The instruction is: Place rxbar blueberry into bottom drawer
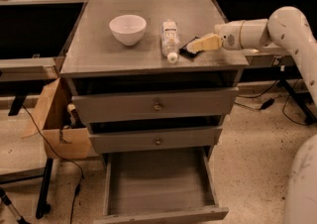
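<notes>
We count one bowl (128, 28), one bottle (170, 39), one rxbar blueberry (184, 49), three drawers (154, 105) and one gripper (194, 47) on the right, at the bar.

Gripper (192, 47) over rxbar blueberry (185, 49), bottle (170, 39) just beside; bottom drawer (158, 183) open below.

The bench (99, 54) looked matt grey, the bowl (128, 28) glossy white, the bottle (170, 39) clear plastic; the hand (192, 47), over its right edge, seemed smooth plastic.
</notes>
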`<state>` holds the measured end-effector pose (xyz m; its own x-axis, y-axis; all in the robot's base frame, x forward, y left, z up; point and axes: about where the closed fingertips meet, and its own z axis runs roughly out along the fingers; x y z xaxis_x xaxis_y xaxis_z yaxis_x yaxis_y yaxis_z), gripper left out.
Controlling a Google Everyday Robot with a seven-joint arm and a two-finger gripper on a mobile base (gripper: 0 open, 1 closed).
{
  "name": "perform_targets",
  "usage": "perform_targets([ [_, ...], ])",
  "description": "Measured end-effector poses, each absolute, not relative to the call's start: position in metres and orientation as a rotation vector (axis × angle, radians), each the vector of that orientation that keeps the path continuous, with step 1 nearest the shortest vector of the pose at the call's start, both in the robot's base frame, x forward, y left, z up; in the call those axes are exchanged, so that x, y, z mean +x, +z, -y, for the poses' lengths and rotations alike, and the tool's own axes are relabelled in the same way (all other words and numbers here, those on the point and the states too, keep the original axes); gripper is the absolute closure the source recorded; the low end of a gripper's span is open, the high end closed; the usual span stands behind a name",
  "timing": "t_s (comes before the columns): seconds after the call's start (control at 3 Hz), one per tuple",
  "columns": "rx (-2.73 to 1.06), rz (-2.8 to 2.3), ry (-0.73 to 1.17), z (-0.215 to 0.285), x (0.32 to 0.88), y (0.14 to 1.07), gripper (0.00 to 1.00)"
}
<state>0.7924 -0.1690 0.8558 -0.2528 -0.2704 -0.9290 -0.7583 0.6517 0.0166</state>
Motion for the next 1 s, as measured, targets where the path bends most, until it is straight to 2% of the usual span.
perform_targets([
  [1.0, -0.980, -1.875, 0.442, 0.1571, 0.8024, 0.8655, 0.00],
])
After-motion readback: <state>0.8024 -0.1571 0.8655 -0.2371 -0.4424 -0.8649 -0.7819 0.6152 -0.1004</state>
